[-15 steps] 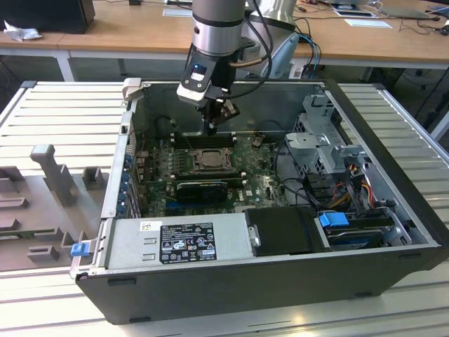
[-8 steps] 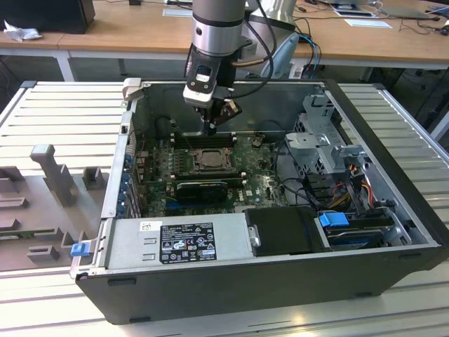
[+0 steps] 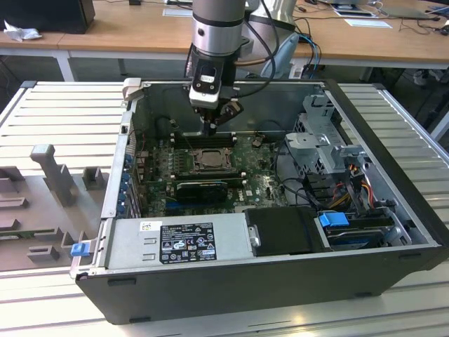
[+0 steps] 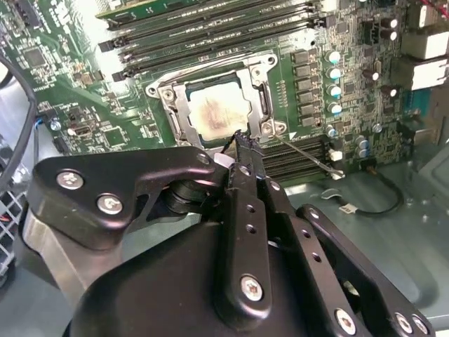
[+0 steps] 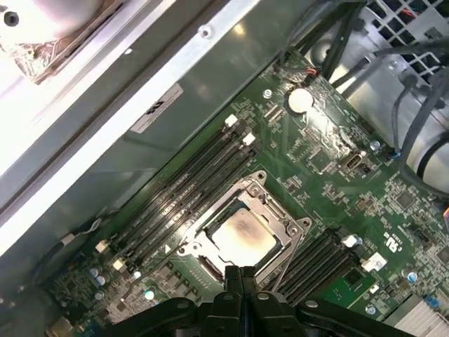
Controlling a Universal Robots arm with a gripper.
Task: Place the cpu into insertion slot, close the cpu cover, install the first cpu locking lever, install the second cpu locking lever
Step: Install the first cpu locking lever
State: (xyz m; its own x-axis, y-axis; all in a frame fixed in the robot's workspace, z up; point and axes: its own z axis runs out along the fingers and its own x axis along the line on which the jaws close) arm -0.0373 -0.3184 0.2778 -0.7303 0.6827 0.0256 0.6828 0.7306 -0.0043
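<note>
The cpu (image 4: 217, 112) (image 5: 242, 235) lies flat in the insertion slot (image 3: 208, 159) on the green board. The grey cpu cover (image 4: 173, 105) (image 5: 278, 210) lies down over it and frames it. A thin metal locking lever (image 4: 309, 156) sticks out at an angle from one corner of the socket. My gripper (image 3: 212, 130) (image 4: 242, 140) (image 5: 242, 275) hangs just above the socket's edge, close to that corner. Its fingers are shut together with nothing between them.
Long black memory slots (image 4: 210, 35) (image 5: 182, 189) run along both sides of the socket. The open computer case has a metal wall (image 3: 137, 105), a drive cage (image 3: 319, 137) with loose cables, and a power supply (image 3: 179, 239) at the front.
</note>
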